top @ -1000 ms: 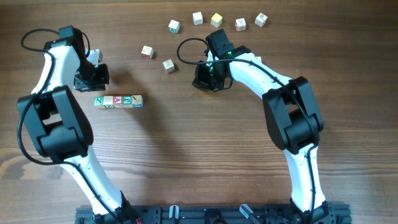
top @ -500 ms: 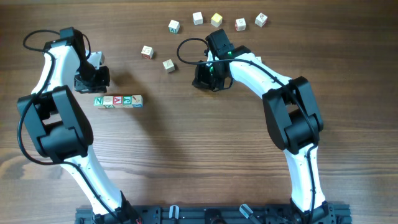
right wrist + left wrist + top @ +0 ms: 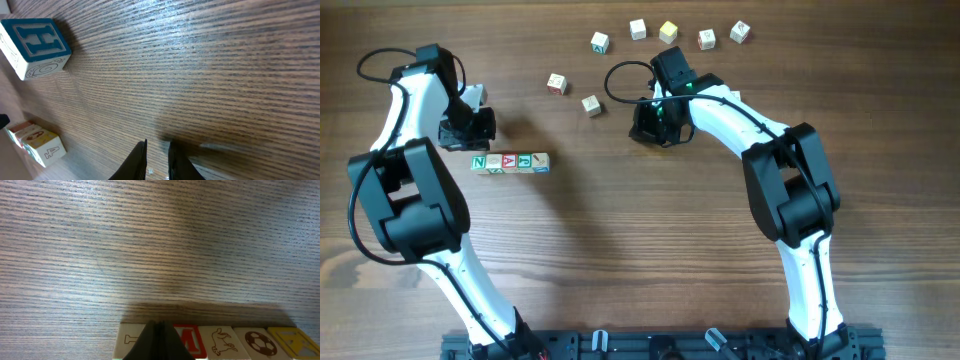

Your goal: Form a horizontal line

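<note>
The horizontal line [image 3: 510,162] is a straight row of small white letter cubes left of centre, with a green N at its left end. In the left wrist view the row [image 3: 220,342] lies along the bottom edge, showing a red M, an animal and a ball. My left gripper [image 3: 470,128] [image 3: 160,326] is shut and empty, just behind the row's left end, and its tips hide part of the first cubes. My right gripper [image 3: 655,125] [image 3: 156,150] is down at the bare wood at centre top, its fingers open by a narrow gap with nothing between them.
Loose letter cubes lie along the far edge [image 3: 599,42] [image 3: 638,29] [image 3: 668,32] [image 3: 706,39] [image 3: 740,32]. Two more [image 3: 556,83] [image 3: 591,105] sit between the arms. A blue H cube [image 3: 35,47] and a pair of cubes [image 3: 37,142] lie left of the right gripper.
</note>
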Controlling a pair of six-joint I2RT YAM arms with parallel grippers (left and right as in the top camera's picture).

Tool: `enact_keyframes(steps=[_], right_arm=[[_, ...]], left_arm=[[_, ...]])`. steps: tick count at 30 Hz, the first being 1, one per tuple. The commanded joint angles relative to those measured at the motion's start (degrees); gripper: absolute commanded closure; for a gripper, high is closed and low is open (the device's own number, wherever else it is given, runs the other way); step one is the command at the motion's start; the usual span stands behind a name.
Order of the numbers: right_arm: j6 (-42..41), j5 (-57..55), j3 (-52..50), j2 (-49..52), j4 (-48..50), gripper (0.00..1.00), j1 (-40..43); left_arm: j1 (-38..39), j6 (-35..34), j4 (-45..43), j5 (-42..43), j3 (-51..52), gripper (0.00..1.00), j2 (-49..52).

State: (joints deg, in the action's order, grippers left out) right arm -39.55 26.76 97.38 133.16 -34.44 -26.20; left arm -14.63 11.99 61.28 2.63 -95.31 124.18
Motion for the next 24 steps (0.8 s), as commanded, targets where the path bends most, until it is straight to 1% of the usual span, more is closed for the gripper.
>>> enact_keyframes(steps=[1, 24], right_arm=[[0.4, -8.8, -2.3, 4.2, -1.2, 0.82, 0.3], [0.4, -8.8, -2.3, 4.2, -1.2, 0.82, 0.3]], left_arm=[[-0.3, 1.3, 0.2, -0.8, 0.5, 0.96, 0.6], [-0.3, 1.3, 1.6, -0.8, 0.5, 0.96, 0.6]])
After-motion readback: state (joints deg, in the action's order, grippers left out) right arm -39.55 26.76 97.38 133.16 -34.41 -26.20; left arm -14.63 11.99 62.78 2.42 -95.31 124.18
